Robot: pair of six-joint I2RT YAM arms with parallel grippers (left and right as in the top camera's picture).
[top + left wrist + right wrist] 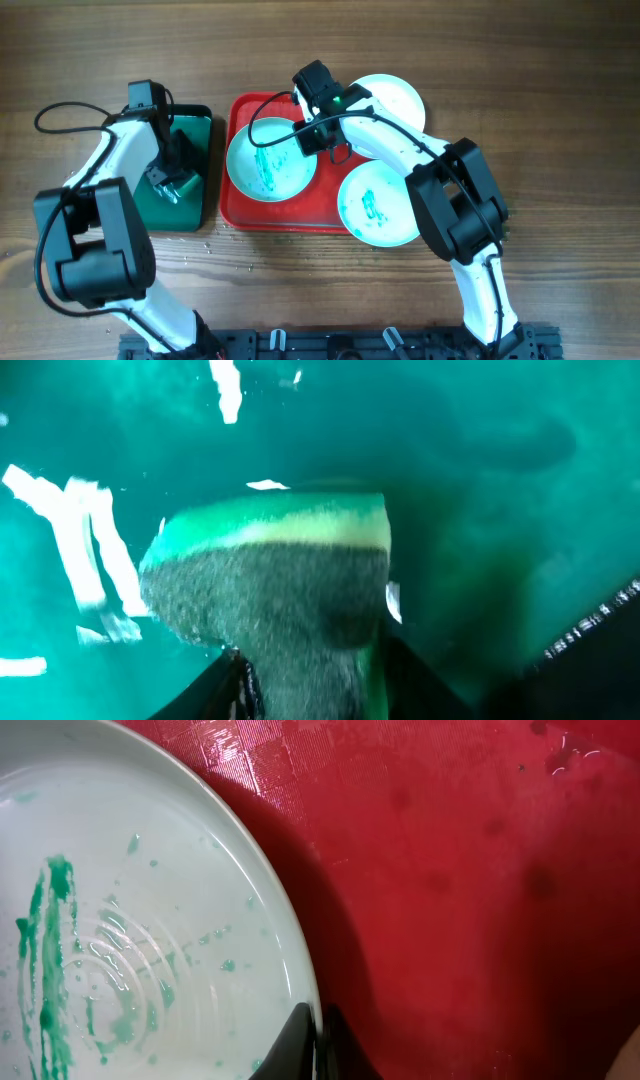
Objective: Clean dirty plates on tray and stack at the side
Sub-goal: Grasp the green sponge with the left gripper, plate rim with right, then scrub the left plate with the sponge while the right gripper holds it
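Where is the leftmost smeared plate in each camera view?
Overhead: left plate sits on the red tray's left half, with the right gripper at its rim.
Left wrist: not in it; only the sponge over the green tray.
Right wrist: fills the left side, rim between the jaws.
Shared landmark: the red tray.

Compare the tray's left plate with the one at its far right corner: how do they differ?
The left plate carries bold teal streaks; the far-right plate shows only a faint tint. The left plate lies on the red tray; the far-right plate juts past its corner. The fingers of the right gripper pinch the left plate's rim; the far-right plate is free. Both are round, white.
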